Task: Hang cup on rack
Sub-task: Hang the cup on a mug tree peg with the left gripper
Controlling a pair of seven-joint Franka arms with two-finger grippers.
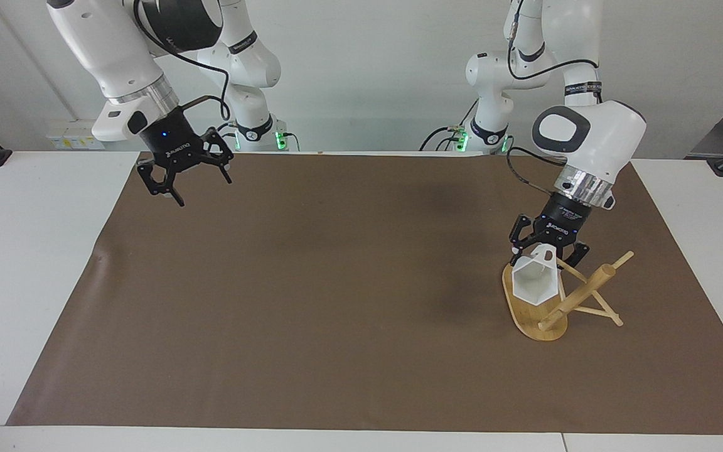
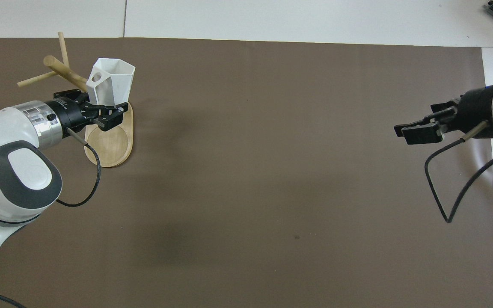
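A small white faceted cup (image 1: 533,280) is held tilted over the bamboo rack (image 1: 546,306) by the left gripper, its handle with the round hole close to one of the thin pegs and its hexagonal mouth turned away from the robots. The cup's body sits over the rack's oval base, beside the thick central post, which leans away from the cup toward the left arm's edge of the table. In the overhead view the cup (image 2: 111,82) shows its pierced handle uppermost, with the rack (image 2: 110,143) base spread out under it.

The left gripper (image 1: 548,248) is just at the cup's handle, on the side of the rack nearer the robots, its fingers closed on the cup and holding it; from overhead the left gripper (image 2: 102,114) is seen over the rack's base with its claw gripping the cup.

Well apart from the rack, over the right arm's end of the brown mat (image 1: 336,301), the right gripper (image 1: 184,177) waits in the air with its fingers splayed wide and empty. The overhead view shows the right gripper (image 2: 420,128) over that edge of the mat (image 2: 272,171), which covers the white table (image 1: 29,251).
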